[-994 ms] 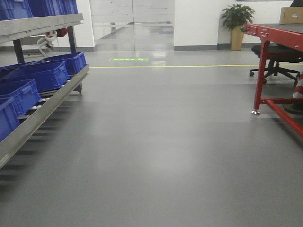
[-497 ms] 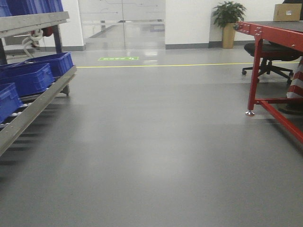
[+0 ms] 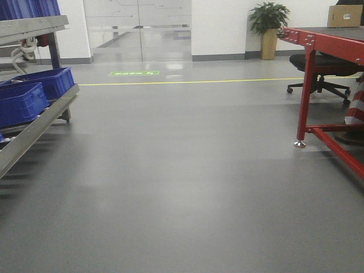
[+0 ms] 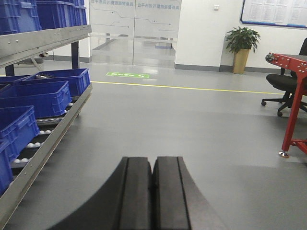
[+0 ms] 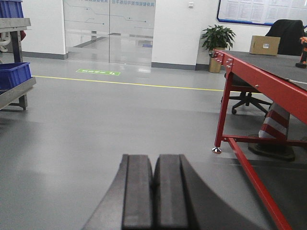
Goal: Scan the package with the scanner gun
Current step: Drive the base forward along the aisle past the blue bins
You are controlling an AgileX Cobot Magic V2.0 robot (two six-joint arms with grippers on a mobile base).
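The package (image 5: 265,45), a tan cardboard box with a small white label, sits at the far end of the red table (image 5: 259,72); the front view shows the package (image 3: 344,16) at the top right. An orange and black scanner gun (image 5: 303,51) stands on the table, cut off by the right edge of the right wrist view. My left gripper (image 4: 152,159) is shut with nothing in it, hanging over bare floor. My right gripper (image 5: 154,157) is likewise shut and empty, left of the table and far from both objects.
A metal roller rack (image 3: 34,128) with blue bins (image 3: 23,102) lines the left side. The red table's leg (image 3: 301,114) and low crossbar stand on the right, with an office chair (image 3: 318,65) and a striped cone (image 3: 355,105) behind. A potted plant (image 3: 268,23) and glass doors (image 3: 136,28) are at the back.
The whole scene has slid left in the front view: the rack and blue bins are further off the left edge and the plant has shifted left. The table leg looks slightly nearer.
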